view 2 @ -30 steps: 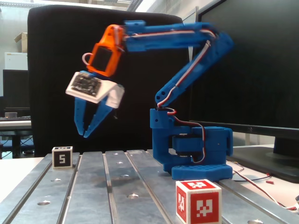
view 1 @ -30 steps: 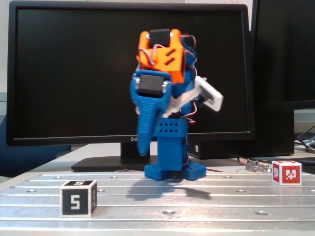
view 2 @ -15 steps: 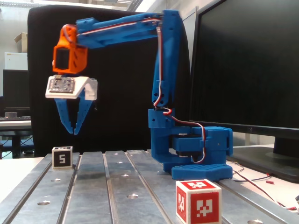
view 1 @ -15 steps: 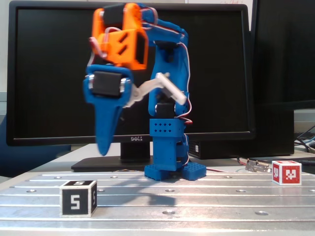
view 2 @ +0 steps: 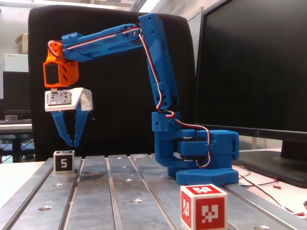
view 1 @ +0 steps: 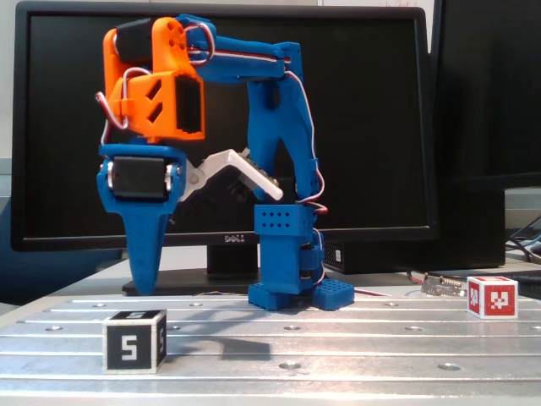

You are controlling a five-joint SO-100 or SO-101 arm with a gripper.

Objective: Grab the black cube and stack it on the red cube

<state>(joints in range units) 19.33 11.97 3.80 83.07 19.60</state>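
Claw (view 2: 73, 143) nearly closed and empty, we note, hanging above black cube (view 2: 64, 161) near counter (view 1: 338, 347) edge; red cube (view 1: 492, 297) well apart.

We see the end effector (view 2: 73, 142) hanging just above the black cube (view 2: 64, 161), fingertips nearly together, not touching it. Red cube (view 2: 203, 207) sits well apart, nearest the camera on the tabletop (view 2: 120, 201).
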